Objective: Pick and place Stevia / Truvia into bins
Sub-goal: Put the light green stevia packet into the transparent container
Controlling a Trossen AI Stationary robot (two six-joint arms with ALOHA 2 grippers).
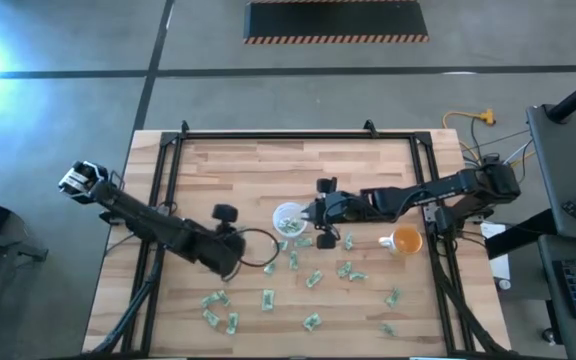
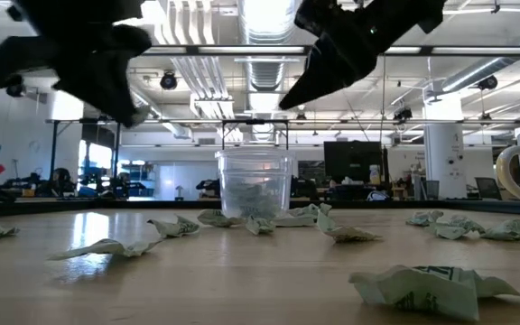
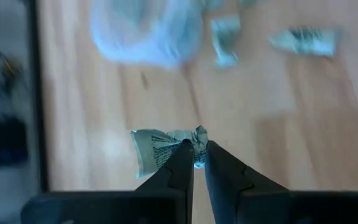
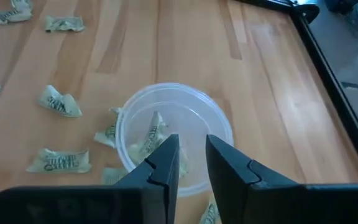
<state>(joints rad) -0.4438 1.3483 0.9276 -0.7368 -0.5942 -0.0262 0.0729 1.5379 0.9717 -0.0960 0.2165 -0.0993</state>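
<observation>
The left gripper was clamped on a crumpled green-and-white Stevia packet, its two dark fingers pinched nearly together with the paper bunched between their tips — held above the wooden table, left of the translucent cup that stood near the table's middle. In the high view this gripper sat just left of a loop of dark cable. The right gripper hung directly over the cup, fingers parted by a narrow gap with nothing between them; a few packets lay inside the cup. More loose packets were scattered over the near half of the table, several crowded against the cup's near side and others spread toward the near edge. An orange mug stood right of the cup, beside the right arm. From table height the cup rose upright among crumpled packets — one lying close to the camera.
</observation>
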